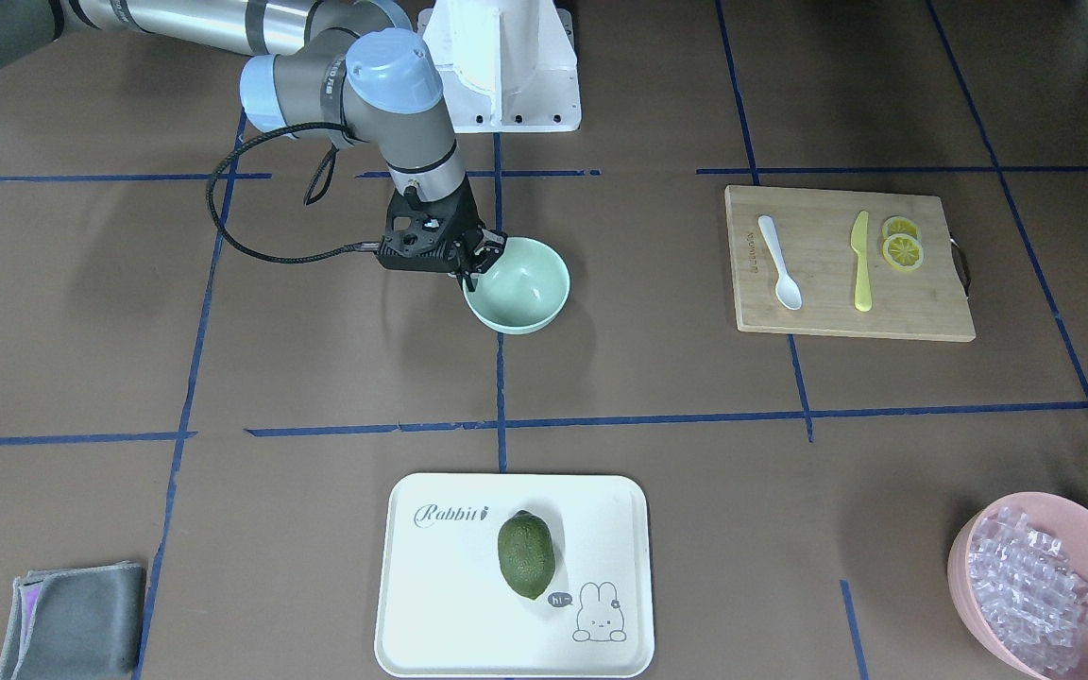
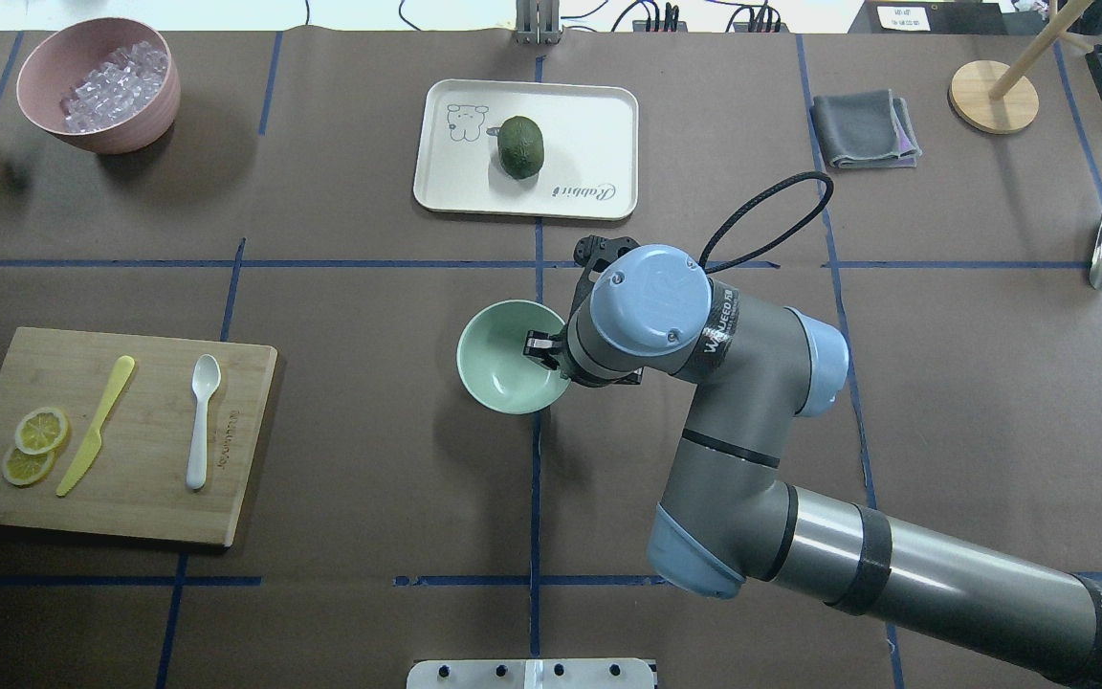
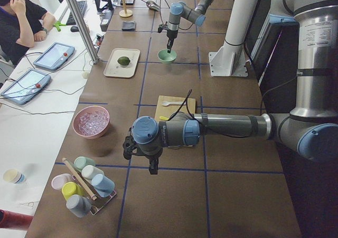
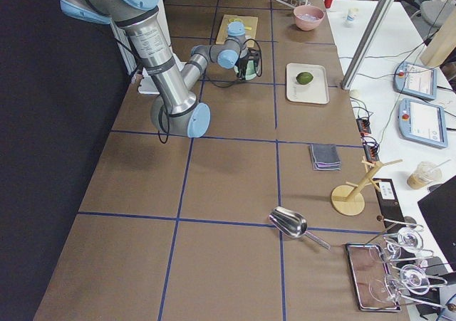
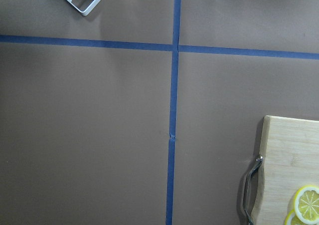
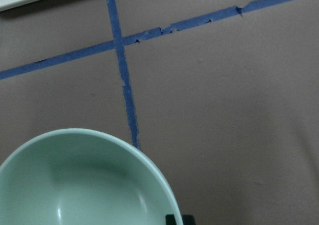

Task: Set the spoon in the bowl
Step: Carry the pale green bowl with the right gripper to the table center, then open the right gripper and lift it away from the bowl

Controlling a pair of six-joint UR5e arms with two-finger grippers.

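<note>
The white spoon lies on the wooden cutting board, beside a yellow knife; it also shows in the overhead view. The mint-green bowl sits near the table's middle, empty. My right gripper points down at the bowl's rim, its fingers astride the rim and closed on it; the right wrist view shows the bowl right below. My left gripper hangs over the table's left end, away from the board. I cannot tell if it is open or shut.
Lemon slices lie on the board beside the knife. A white tray holds a green fruit. A pink bowl of clear cubes and a grey cloth sit near the far edge.
</note>
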